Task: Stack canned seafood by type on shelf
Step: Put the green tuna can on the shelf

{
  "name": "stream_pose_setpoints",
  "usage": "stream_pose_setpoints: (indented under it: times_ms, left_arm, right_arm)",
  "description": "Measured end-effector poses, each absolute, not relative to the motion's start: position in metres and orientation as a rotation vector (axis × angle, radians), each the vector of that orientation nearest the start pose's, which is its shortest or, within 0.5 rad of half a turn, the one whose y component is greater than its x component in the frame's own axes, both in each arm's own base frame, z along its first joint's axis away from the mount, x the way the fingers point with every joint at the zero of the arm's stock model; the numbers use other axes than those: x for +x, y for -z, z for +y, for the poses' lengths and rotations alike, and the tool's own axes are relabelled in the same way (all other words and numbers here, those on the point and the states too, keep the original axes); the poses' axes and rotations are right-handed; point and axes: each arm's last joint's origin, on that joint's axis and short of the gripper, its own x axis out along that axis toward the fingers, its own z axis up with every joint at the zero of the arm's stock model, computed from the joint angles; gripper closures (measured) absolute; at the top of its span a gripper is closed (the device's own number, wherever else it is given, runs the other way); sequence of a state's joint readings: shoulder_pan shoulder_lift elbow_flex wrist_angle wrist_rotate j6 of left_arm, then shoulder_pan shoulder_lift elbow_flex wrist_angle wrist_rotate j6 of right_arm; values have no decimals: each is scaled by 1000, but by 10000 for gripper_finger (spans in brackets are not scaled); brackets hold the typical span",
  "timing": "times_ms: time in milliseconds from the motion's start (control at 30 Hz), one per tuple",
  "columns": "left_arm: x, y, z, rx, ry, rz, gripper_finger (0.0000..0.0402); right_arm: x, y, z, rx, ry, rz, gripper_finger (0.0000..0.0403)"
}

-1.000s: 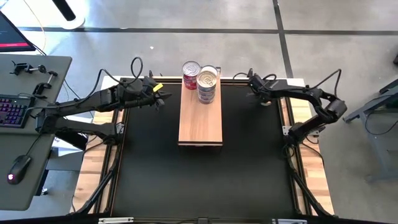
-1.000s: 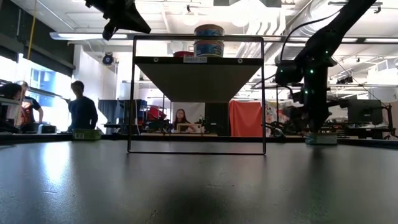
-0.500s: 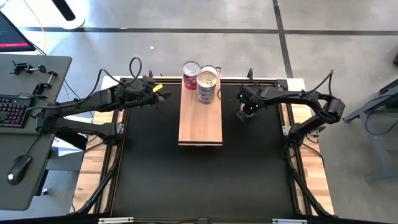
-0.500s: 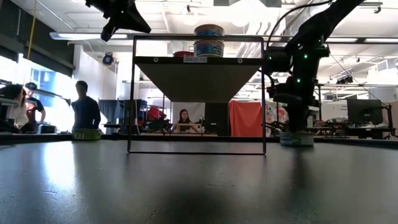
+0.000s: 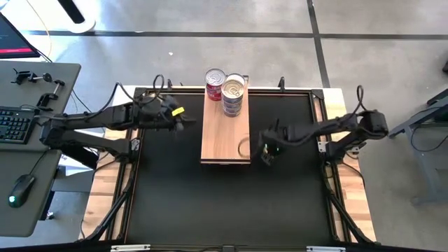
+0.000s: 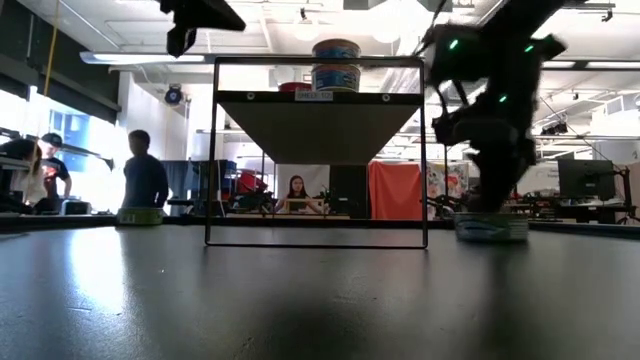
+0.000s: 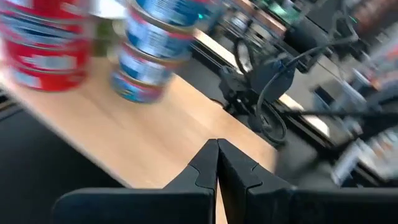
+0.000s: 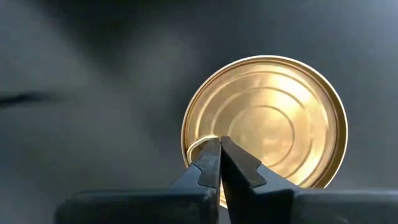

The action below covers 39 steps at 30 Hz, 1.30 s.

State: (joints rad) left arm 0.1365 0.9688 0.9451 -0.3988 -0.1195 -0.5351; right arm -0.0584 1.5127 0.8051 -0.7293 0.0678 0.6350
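Observation:
The light-wood shelf (image 5: 225, 133) stands across the middle of the black mat (image 5: 224, 203). At its far end are two stacks of canned seafood, a red-labelled one (image 5: 215, 84) and a blue-labelled one (image 5: 234, 94). My right gripper (image 5: 268, 152) hangs just right of the shelf's near end, shut on a gold-lidded tin (image 8: 267, 121), which in the low view is the tin (image 6: 490, 228) low over the mat. My left gripper (image 5: 185, 119) floats shut and holds nothing, left of the shelf; its fingers (image 7: 216, 158) point at the shelf top. My right gripper pinches the raised pull-tab ring (image 8: 194, 147) at the rim of the tin's lid between its two fingertips. It comes from above, pointing down. The tin stays level, lid up, below the fingers; whether its bottom rests on the mat I cannot tell.
In the low view the shelf shows as a raised board in a thin black frame (image 6: 316, 150). A desk with a keyboard (image 5: 14, 126) stands left of the table. People sit and stand in the room behind. Open mat lies toward the near edge.
My right gripper has swung from the mat's far right corner toward the near edge and the shelf's near end, staying shut, with the tin under it moving along. My left gripper has shifted a little toward the near edge.

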Motion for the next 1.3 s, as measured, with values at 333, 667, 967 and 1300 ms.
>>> stream_pose_setpoints:
  times_ms: [333,667,967,1300]
  left_arm:
    - [203,-334,-24,-419,0,452,402]
    - [199,-334,-93,-384,83,394,402]
    - [242,-281,-179,-423,58,367,402]
    - [281,-214,-245,-546,33,491,402]
  right_arm:
    - [232,-158,101,815,508,1317,403]
    - [218,-158,175,992,379,1109,403]
    - [259,-137,199,929,183,983,403]
    - [337,-169,216,552,-61,861,403]
